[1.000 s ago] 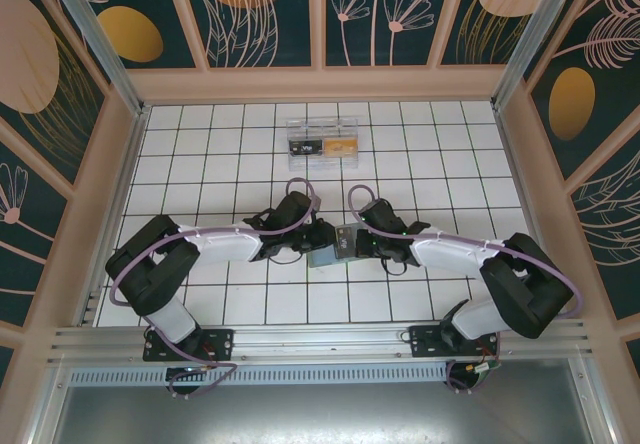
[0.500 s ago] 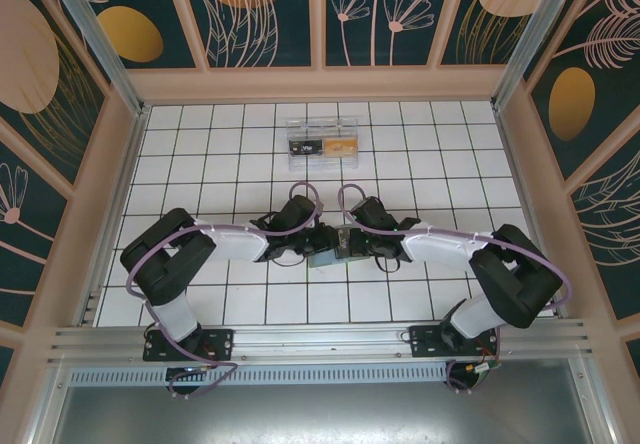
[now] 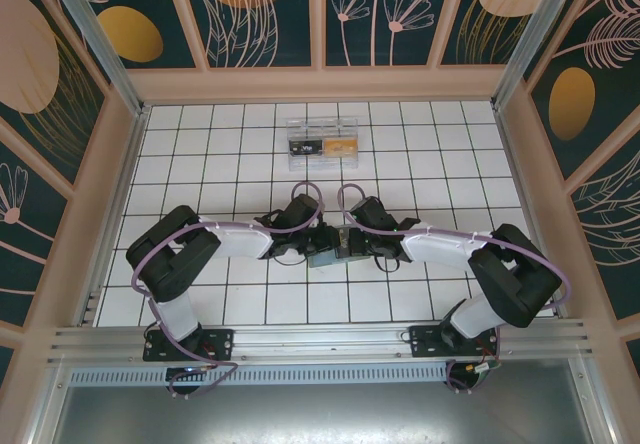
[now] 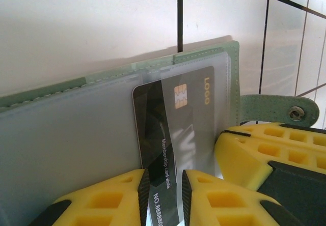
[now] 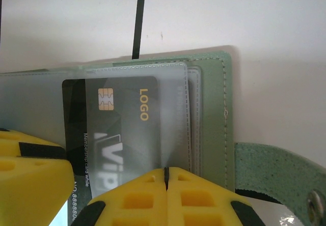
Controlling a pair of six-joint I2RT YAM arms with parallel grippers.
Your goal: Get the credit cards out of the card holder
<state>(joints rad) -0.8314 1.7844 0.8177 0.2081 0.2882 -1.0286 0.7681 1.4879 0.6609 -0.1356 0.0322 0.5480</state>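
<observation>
While the card holder [image 3: 330, 252] lies open on the white tiled table [image 3: 200, 154], midway between the two arms, the work looks to be at the pull-out step. A black card [image 4: 170, 129] sits in a clear sleeve, one end partly out. The left gripper [image 4: 164, 195] has its fingers narrowly parted astride that end, not visibly pinching it. The right gripper [image 5: 165, 182] is clenched tight, tips at the holder's edge beside the snap strap [image 5: 275, 170], seemingly pinning it. Next, I'd say, the left must nip the card and draw it straight along the sleeve while the right holds firm.
</observation>
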